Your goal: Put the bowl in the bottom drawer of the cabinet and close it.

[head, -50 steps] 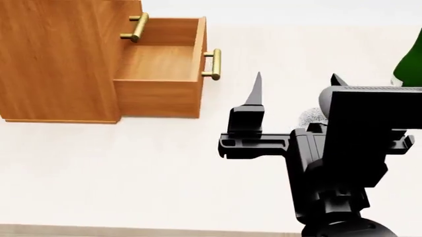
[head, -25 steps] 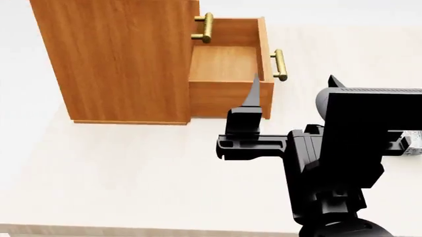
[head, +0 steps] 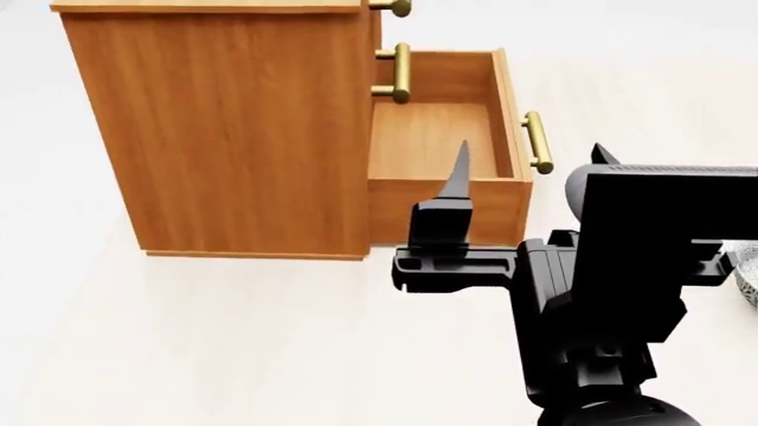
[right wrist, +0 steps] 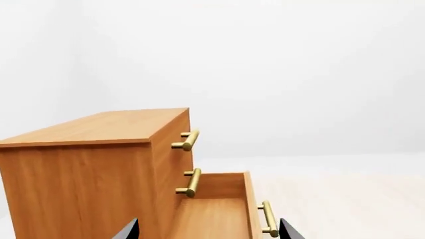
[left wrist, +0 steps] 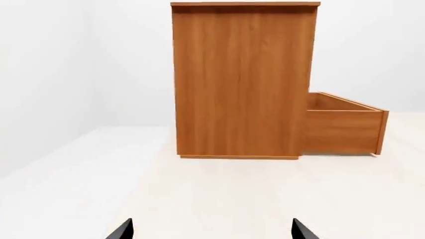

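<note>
1 bowl [head: 748, 275], sliver at the head view's right edge, beside your right gripper [head: 527, 155]. Both grippers spread, empty. Bottom drawer [head: 441, 142] stands open. Looks rigid, slick, breakable: pinch its rim.

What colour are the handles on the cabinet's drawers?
Brass-gold, on the bottom drawer's handle and those above; clearest in the head view.

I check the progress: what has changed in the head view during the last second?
The view turned: the cabinet and open bottom drawer slid rightward, nearer; the green bottle left view; the bowl shifted to the right edge. The right claw stayed open, empty.
</note>
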